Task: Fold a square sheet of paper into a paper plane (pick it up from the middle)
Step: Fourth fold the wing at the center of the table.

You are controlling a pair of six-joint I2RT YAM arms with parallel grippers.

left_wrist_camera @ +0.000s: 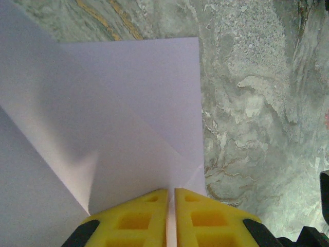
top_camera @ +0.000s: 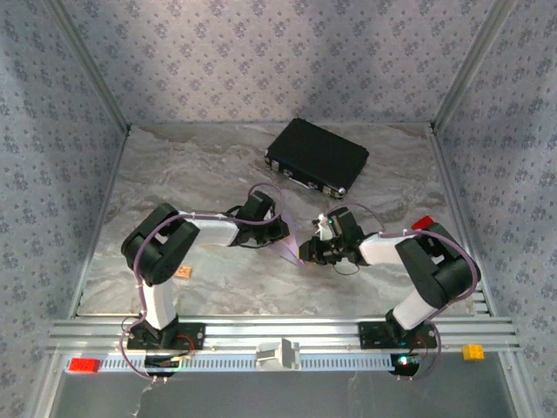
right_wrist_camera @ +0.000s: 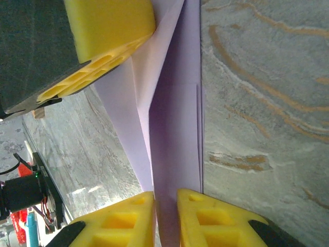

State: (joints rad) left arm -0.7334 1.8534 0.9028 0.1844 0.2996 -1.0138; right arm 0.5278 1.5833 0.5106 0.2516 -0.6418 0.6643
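I had my two pincers, the left pincer (left_wrist_camera: 170,208) clamped on the one partly folded lilac paper sheet (left_wrist_camera: 128,103) and the right pincer part open around its fold, over the middle of the table (top_camera: 174,174), one black case (top_camera: 318,157) lying well behind.

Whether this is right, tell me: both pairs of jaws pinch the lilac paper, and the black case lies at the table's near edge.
Wrong on the case: it lies far back, beyond the paper, as the top view shows. Wrong on the jaws too: only the left pair pinches the paper; the right pair is part open around it.
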